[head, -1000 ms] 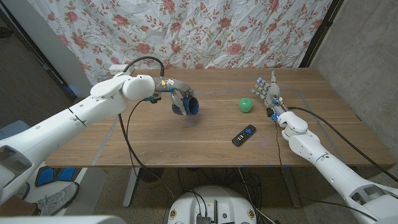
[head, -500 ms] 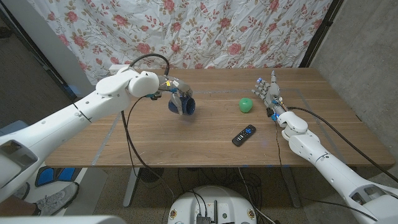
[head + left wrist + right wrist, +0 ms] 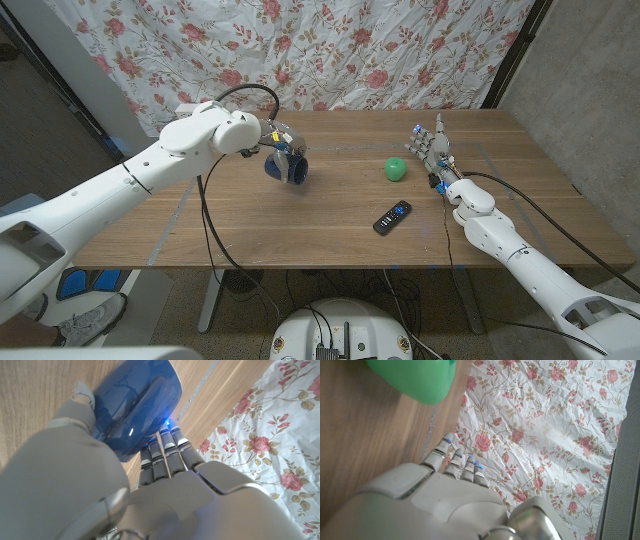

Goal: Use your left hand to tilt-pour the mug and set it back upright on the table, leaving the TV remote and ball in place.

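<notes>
The glossy dark-blue ceramic mug hangs above the far left part of the brown wood-grain table, tipped well over on its side with its rounded body slanting down toward the boards; in the left wrist view its smooth glazed wall catches a small bright highlight and a bluish reflection. The left hand, a grey-and-white moulded shell with dark segmented fingers, is clamped around the mug, the fingers lying along one side of the blue wall and the thumb pressed against the other (whether anything is inside the mug cannot be made out). A black cable loops from the wrist back over the white, smooth-cased left arm. To the right of the mug, well apart from it, a matte green round ball sits on the table, and nearer the front edge lies a slim black rectangular TV remote, angled on the wood. Just beyond the ball the right hand stands with its fingers apart and reaching forward, holding nothing. Behind the table hangs a wrinkled white cloth curtain printed with pink roses.
</notes>
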Robot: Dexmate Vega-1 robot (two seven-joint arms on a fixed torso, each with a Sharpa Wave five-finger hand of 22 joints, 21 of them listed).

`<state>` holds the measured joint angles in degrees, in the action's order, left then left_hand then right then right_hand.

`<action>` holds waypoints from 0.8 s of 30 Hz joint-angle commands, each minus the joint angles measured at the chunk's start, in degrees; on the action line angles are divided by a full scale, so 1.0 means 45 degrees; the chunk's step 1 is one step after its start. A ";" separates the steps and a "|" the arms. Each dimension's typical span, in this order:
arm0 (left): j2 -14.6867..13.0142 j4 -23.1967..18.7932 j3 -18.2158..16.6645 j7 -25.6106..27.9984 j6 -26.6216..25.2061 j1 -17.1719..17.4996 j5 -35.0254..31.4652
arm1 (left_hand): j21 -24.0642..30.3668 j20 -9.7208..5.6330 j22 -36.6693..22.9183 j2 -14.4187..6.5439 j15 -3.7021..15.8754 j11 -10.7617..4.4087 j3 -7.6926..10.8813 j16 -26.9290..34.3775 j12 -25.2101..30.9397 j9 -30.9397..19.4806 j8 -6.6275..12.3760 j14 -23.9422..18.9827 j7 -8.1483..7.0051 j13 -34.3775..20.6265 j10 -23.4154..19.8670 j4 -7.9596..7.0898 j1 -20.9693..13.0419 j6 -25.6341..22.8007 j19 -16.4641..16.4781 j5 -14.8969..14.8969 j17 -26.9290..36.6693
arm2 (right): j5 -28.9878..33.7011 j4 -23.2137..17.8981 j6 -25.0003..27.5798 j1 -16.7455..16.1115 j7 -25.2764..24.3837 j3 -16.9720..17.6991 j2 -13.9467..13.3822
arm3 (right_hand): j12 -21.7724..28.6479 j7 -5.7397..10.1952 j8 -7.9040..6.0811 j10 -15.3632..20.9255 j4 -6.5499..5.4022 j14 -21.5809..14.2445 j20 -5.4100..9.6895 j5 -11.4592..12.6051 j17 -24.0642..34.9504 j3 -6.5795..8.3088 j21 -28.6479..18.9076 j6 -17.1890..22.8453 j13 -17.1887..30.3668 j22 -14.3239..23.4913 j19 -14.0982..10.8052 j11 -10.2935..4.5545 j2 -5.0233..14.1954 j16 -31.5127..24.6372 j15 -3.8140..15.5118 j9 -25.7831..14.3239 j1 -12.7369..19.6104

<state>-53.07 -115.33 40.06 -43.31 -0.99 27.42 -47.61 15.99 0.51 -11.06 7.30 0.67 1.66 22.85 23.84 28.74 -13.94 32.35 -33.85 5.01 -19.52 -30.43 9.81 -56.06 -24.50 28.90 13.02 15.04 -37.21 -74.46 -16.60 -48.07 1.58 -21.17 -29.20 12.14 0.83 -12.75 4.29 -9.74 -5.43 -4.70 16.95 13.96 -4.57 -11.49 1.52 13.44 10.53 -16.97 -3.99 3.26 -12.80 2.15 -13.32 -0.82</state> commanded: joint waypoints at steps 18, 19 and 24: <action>0.0072 -0.1008 -0.0238 -0.1163 0.0694 0.0538 -0.3330 | 0.0059 0.0064 -0.0023 -0.2636 0.1641 -0.1616 0.0217 -0.0090 0.0212 0.0055 0.2937 -0.0813 -0.0503 -0.2514 -0.1914 -0.0111 0.0434 -0.1172 0.0083 0.0074 0.0014 | 0.0002 0.0006 -0.0001 0.0003 0.0003 -0.0001 0.0000 | 0.0016 0.0017 -0.0006 0.0037 -0.0030 -0.0103 -0.0004 0.0079 0.0023 -0.0129 -0.0114 0.0102 0.0025 0.0020 -0.0037 -0.0034 0.0655 -0.0110 0.0051 -0.0035 0.0054; 0.0078 -0.1026 -0.0232 -0.1174 0.0744 0.0554 -0.3463 | 0.0060 0.0067 -0.0023 -0.2647 0.1643 -0.1618 0.0220 -0.0086 0.0212 0.0059 0.2936 -0.0814 -0.0492 -0.2519 -0.1916 -0.0102 0.0426 -0.1172 0.0083 0.0075 0.0023 | 0.0001 0.0005 0.0000 0.0003 0.0003 -0.0001 0.0000 | 0.0014 0.0020 -0.0007 0.0031 -0.0030 -0.0105 -0.0005 0.0079 0.0023 -0.0130 -0.0114 0.0103 0.0026 0.0020 -0.0039 -0.0033 0.0654 -0.0111 0.0063 -0.0035 0.0054; 0.0195 -0.0994 -0.0272 -0.1513 0.0916 0.0596 -0.3628 | 0.0061 0.0073 -0.0023 -0.2701 0.1624 -0.1595 0.0239 -0.0099 0.0211 0.0078 0.2947 -0.0836 -0.0475 -0.2545 -0.1928 -0.0106 0.0457 -0.1210 0.0081 0.0080 0.0033 | 0.0002 0.0003 0.0001 0.0003 0.0002 -0.0001 0.0000 | 0.0019 0.0009 -0.0005 0.0044 -0.0030 -0.0097 -0.0003 0.0080 0.0023 -0.0136 -0.0115 0.0099 0.0026 0.0020 -0.0039 -0.0037 0.0655 -0.0108 0.0066 -0.0035 0.0053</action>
<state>-52.76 -119.18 39.19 -47.95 1.42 29.47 -60.22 15.99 0.51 -11.05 7.30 0.61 1.85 22.94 23.23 28.74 -13.48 32.35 -34.40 5.02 -19.51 -30.61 9.89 -56.05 -24.51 28.90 13.15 14.88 -37.20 -74.43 -16.60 -48.05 1.59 -21.17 -29.20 12.14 0.83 -12.75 4.29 -9.72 -5.43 -4.70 16.91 13.96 -5.04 -11.49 1.52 13.44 10.53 -16.97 -3.99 3.26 -12.80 2.15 -13.32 -0.82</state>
